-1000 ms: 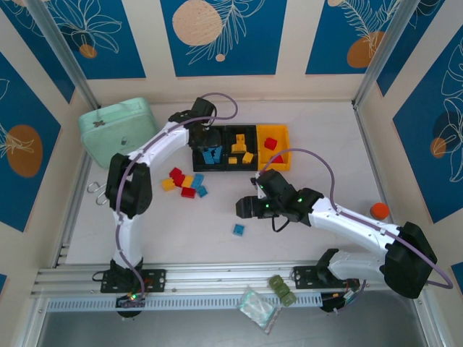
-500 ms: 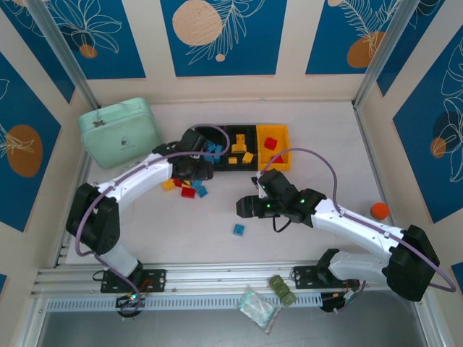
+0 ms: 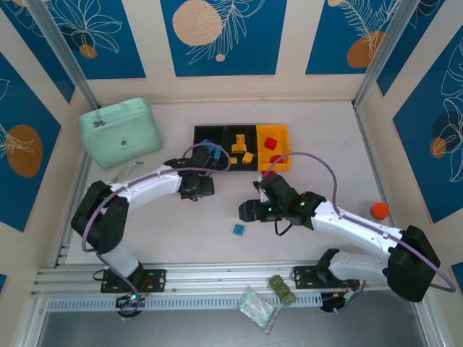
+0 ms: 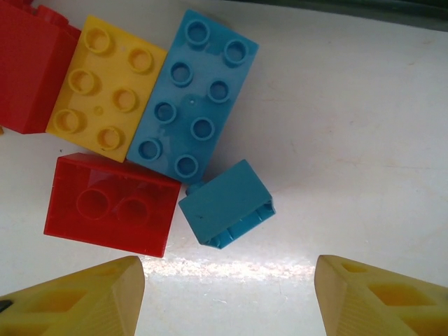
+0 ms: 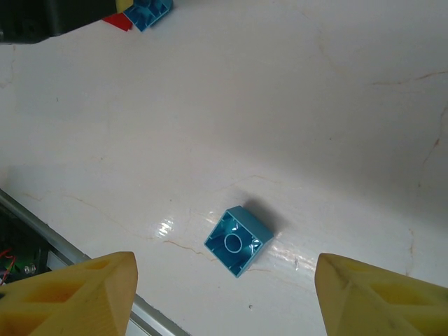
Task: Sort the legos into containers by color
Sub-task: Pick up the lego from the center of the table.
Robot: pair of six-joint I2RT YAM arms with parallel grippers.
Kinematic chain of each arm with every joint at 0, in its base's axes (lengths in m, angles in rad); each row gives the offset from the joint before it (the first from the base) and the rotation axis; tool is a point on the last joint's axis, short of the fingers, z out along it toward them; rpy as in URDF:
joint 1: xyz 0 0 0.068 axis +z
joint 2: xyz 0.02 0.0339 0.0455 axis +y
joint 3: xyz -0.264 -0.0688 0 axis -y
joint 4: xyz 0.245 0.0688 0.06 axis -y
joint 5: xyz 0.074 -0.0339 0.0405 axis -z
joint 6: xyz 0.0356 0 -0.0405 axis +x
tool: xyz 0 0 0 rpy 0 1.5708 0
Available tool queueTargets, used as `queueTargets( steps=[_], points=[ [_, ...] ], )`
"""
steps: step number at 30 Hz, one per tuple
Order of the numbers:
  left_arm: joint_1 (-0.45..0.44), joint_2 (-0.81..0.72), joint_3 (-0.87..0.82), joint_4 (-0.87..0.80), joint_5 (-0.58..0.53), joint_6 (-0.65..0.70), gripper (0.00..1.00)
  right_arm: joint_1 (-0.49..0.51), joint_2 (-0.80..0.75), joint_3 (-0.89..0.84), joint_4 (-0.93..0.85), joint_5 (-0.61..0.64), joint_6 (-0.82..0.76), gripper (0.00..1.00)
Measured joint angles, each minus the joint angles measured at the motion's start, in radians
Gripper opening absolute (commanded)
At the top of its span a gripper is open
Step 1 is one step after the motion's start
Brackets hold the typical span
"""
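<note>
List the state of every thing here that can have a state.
left gripper: open, holding nothing.
right gripper: open, holding nothing.
lone blue brick: tipped over, hollow side showing.
small blue brick: lying on its side.
long blue brick: studs up.
yellow brick: studs up.
containers: open-topped, partly filled.
mint-green case: closed.

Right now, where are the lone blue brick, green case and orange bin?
Lone blue brick (image 5: 239,240), right wrist view, hollow underside.
Green case (image 3: 119,132), top view, lid.
Orange bin (image 3: 275,128), top view, far rim.
</note>
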Motion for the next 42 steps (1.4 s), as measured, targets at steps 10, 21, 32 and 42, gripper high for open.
queueTargets(
  steps=[10, 21, 32, 42],
  points=[
    [-0.002, 0.079, 0.029, 0.011, -0.024, -0.023, 0.59, -0.009, -0.026, -0.006, 0.002, 0.0, 0.001, 0.68],
    [-0.011, 0.142, 0.082, 0.021, -0.024, -0.018, 0.48, -0.014, -0.026, -0.032, 0.002, 0.0, 0.015, 0.68],
    [-0.016, 0.21, 0.15, 0.01, -0.055, 0.009, 0.28, -0.019, -0.026, -0.036, 0.005, 0.0, 0.019, 0.68],
    [-0.025, 0.205, 0.163, -0.01, -0.062, 0.054, 0.19, -0.02, -0.046, -0.051, 0.018, -0.004, 0.022, 0.68]
  ],
)
